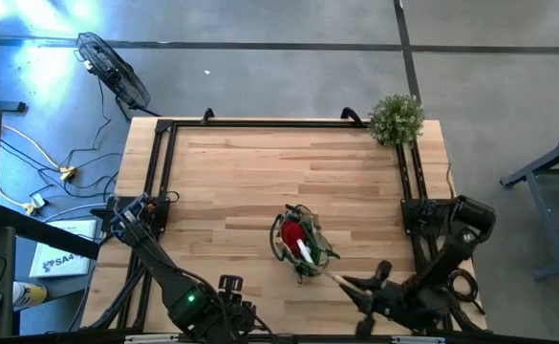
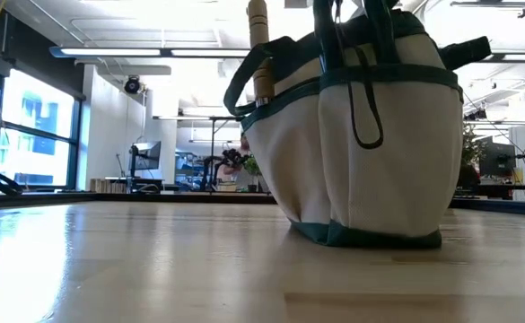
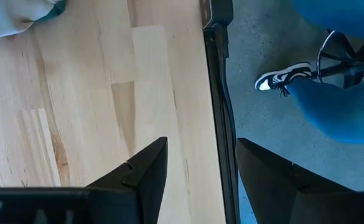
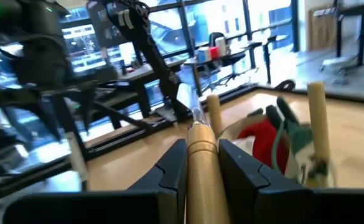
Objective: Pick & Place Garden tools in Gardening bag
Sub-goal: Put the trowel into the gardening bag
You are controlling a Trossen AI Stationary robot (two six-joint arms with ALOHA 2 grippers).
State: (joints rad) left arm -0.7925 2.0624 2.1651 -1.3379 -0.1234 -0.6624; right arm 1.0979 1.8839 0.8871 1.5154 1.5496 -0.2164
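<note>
The gardening bag stands on the table near its front edge, pale with dark green trim. A red cone and two wooden-handled tools stick up out of it. Just right of the bag, my right gripper is shut on another garden tool with a pale wooden handle. At the near edge, left of the bag, my left gripper hangs open over the table's edge and holds nothing. My right gripper pinches the tool's wooden handle between its two fingers. The fingers lie along the handle, about level, coming from the table's right side. The tool's thin metal end sticks out ahead of the fingers toward the bag, clear of the table.
A bushy green plant stands at the far right corner. A black frame runs along the table's left, far and right sides. Beyond the near edge a person's shoe and blue trouser leg show on the floor. Bare wood lies left of and behind the bag.
</note>
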